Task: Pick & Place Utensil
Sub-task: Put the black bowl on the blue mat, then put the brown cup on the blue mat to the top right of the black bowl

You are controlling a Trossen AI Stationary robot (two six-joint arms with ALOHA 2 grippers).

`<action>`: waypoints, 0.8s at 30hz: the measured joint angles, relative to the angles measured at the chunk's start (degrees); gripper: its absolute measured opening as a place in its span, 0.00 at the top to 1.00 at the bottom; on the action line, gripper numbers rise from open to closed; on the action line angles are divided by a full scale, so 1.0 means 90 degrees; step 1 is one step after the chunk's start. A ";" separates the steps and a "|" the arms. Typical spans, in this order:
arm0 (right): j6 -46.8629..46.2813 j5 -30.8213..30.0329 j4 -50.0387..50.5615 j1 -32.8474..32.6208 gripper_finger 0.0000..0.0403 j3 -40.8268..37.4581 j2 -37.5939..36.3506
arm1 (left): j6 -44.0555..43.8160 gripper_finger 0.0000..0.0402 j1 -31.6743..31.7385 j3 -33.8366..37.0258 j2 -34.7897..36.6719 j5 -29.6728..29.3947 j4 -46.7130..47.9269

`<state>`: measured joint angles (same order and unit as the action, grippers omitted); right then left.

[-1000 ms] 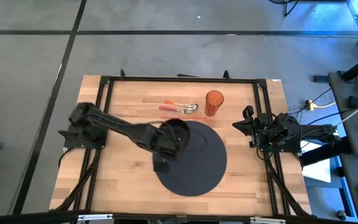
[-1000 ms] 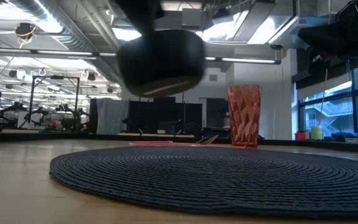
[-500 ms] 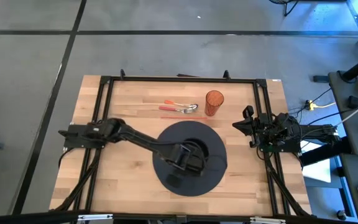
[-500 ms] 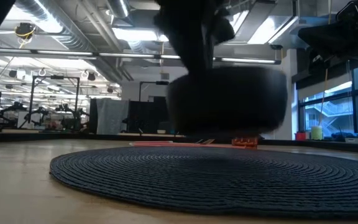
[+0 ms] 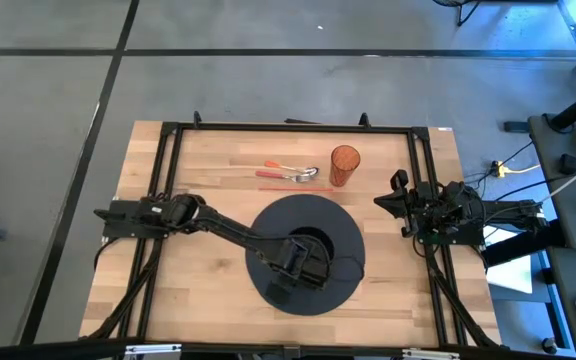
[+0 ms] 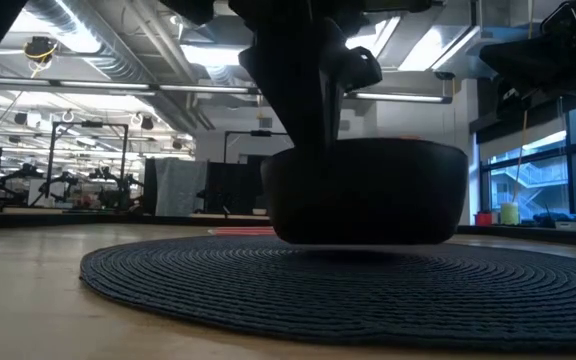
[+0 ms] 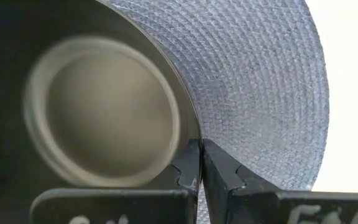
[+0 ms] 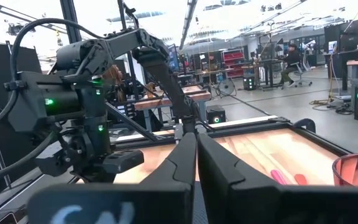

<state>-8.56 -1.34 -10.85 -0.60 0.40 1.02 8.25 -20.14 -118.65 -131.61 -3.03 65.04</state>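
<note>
Left wrist view: bowl (image 7: 98,112) rim between jaws

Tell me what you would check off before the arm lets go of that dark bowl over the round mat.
1. Left gripper pinches the rim of the bowl: ok, fingers closed on the rim in the left wrist view.
2. Bowl over the mat: ok, the high view shows it well inside the mat's edge.
3. Bowl resting on the mat: cannot tell; the low view shows a thin pale line beneath its base.
4. Bowl level: ok, its rim looks level in the low view.
5. Right gripper out of the way: ok, shut and parked at the table's right edge.
6. Spoon and orange cup clear of the mat: ok.
</note>
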 joint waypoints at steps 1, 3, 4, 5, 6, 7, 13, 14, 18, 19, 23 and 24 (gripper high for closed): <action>0.0000 0.0000 0.0000 -0.0001 0.96 0.0000 0.0000 | 0.0002 0.99 -0.0024 0.0000 0.0000 -0.0038 -0.0002; -0.0006 0.0001 0.0000 0.0000 0.96 0.0000 0.0000 | -0.0008 0.99 -0.0058 -0.0002 -0.0021 -0.0081 -0.0012; -0.0010 0.0002 0.0000 0.0000 0.96 0.0000 0.0000 | -0.0042 0.99 -0.0082 -0.0002 -0.0037 -0.0130 0.0004; -0.0010 0.0002 0.0000 -0.0002 0.96 0.0000 0.0000 | -0.0103 0.99 -0.0099 -0.0002 -0.0050 -0.0165 0.0035; -0.0010 0.0002 0.0000 -0.0001 0.96 0.0000 0.0000 | -0.0163 0.99 -0.0107 0.0000 -0.0065 -0.0170 0.0065; -0.0010 0.0002 0.0000 -0.0001 0.96 0.0000 0.0000 | -0.0206 0.99 -0.0103 -0.0002 -0.0084 -0.0167 0.0060; -0.0005 0.0000 0.0000 0.0000 0.96 0.0000 0.0000 | -0.0320 0.97 -0.0076 -0.0002 -0.0121 -0.0260 0.0007; -0.0003 -0.0002 0.0000 0.0000 0.96 0.0000 0.0000 | -0.0341 0.96 -0.0068 -0.0002 -0.0121 -0.0262 0.0005; -0.0002 -0.0004 0.0000 -0.0001 0.96 0.0000 0.0000 | -0.0342 0.91 -0.0068 -0.0002 -0.0121 -0.0262 0.0007; -0.0002 -0.0002 0.0001 -0.0001 0.96 0.0000 0.0000 | -0.0342 0.90 -0.0068 -0.0002 -0.0121 -0.0262 0.0010; -0.0017 0.0002 0.0003 -0.0002 0.96 0.0000 0.0000 | -0.0341 0.84 -0.0084 -0.0002 -0.0121 -0.0262 0.0010; -0.0017 0.0005 0.0005 -0.0001 0.96 0.0000 0.0000 | -0.0340 0.82 -0.0086 -0.0002 -0.0121 -0.0260 0.0010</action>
<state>-8.71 -1.30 -10.81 -0.61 0.40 1.02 5.19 -20.92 -118.67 -132.70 -5.37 65.12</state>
